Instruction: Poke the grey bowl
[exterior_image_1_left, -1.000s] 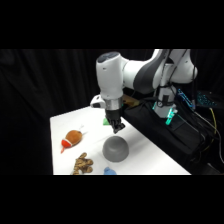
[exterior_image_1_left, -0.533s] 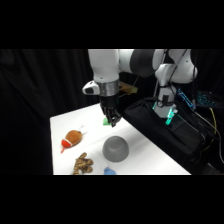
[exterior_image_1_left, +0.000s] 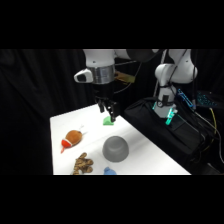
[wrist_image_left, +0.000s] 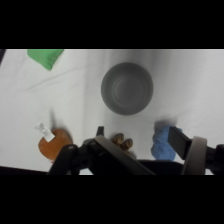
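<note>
The grey bowl (exterior_image_1_left: 115, 148) is a dark, rounded dome sitting on the white table (exterior_image_1_left: 150, 150) near its front. In the wrist view the grey bowl (wrist_image_left: 127, 88) lies just above the middle. My gripper (exterior_image_1_left: 108, 113) hangs in the air high above the bowl, well away from the small green block (exterior_image_1_left: 107, 121), and touches neither. Its two fingers stand apart with nothing between them. In the wrist view the gripper (wrist_image_left: 135, 132) rises from the bottom edge, below the bowl.
An orange-brown plush toy (exterior_image_1_left: 73, 138) lies left of the bowl, a brown toy (exterior_image_1_left: 83, 163) in front of it, and a blue object (exterior_image_1_left: 110, 171) at the table's front edge. A black case (exterior_image_1_left: 170, 135) with cables flanks the table's right side.
The gripper has risen higher and moved back and left. The bowl stays where it was.
</note>
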